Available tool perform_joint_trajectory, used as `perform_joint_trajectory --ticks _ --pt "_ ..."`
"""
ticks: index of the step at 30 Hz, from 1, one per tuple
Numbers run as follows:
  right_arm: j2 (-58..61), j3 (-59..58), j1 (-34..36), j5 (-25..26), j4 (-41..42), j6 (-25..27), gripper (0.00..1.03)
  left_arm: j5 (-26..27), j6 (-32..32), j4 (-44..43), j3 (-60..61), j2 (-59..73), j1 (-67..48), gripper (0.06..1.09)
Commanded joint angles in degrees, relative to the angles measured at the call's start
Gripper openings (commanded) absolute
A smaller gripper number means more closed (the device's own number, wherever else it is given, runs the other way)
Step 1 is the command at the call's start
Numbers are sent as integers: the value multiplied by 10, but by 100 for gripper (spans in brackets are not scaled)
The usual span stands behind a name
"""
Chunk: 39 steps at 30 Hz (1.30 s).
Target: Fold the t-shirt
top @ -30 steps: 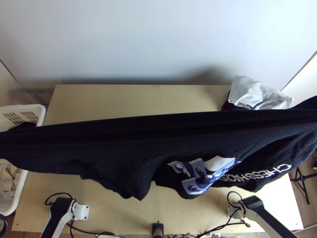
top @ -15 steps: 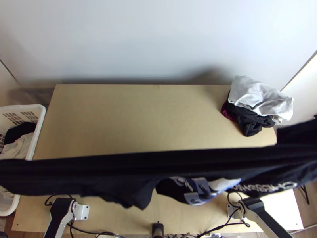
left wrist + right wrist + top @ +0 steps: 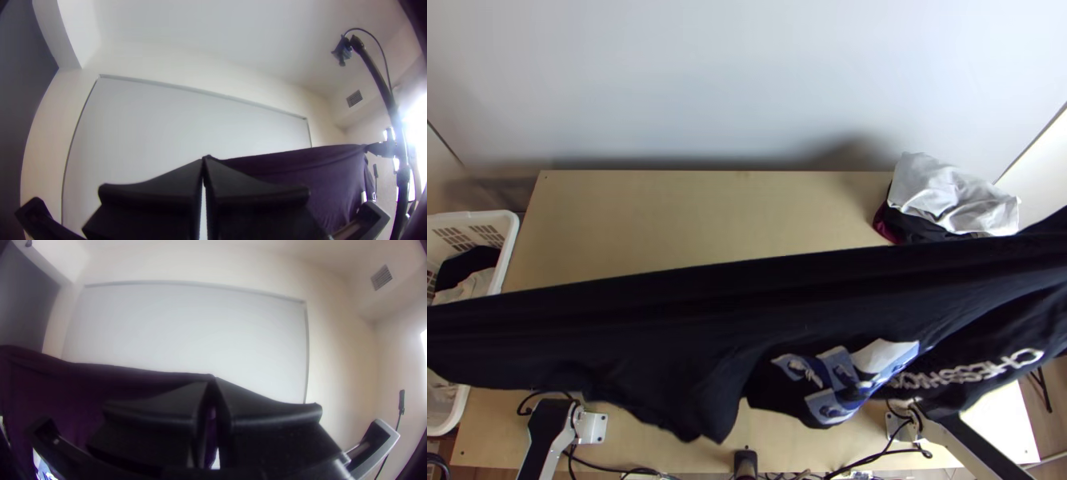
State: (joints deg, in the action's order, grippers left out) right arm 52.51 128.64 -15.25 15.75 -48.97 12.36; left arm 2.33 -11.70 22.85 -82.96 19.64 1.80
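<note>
Blk t-shirt [image 3: 627, 336] swung twd tbl [image 3: 667, 216] far edge, stretched.

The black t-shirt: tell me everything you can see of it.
The t-shirt looks black from the top, purplish in the wrist views, and made of thin, soft cloth. It carries a blue-and-white picture and pale lettering. It is held up above the table, its upper edge pulled nearly straight between the left tool and right tool, both pinching it at their tips. The lower edge hangs loose and wavy. Both ends run out of the top view.
</note>
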Motion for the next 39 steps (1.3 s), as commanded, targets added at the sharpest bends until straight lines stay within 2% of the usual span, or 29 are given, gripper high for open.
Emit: perform_joint_trajectory --ticks 1,5,10,15,19,27,35,39 --pt "-3 35 3 -5 -2 16 3 0 15 -15 -18 -6 6 9" --pt "-38 5 5 -5 -32 14 3 0 22 -1 -17 -21 6 9" --pt "-53 -23 5 -5 -51 -15 3 1 20 23 -2 -36 6 9" --pt "-72 -131 0 -5 -36 -47 3 1 19 22 64 -50 6 9" --pt "-86 -269 -4 -5 57 -49 3 0 22 -17 158 -57 6 9" --pt "-37 -554 -49 -5 310 -51 3 1 26 -218 407 -35 5 9" --pt "120 -710 -75 -16 514 -26 3 0 91 -433 591 79 -22 9" --pt "234 -715 -75 -27 609 -9 3 -3 105 -519 611 205 -44 9"
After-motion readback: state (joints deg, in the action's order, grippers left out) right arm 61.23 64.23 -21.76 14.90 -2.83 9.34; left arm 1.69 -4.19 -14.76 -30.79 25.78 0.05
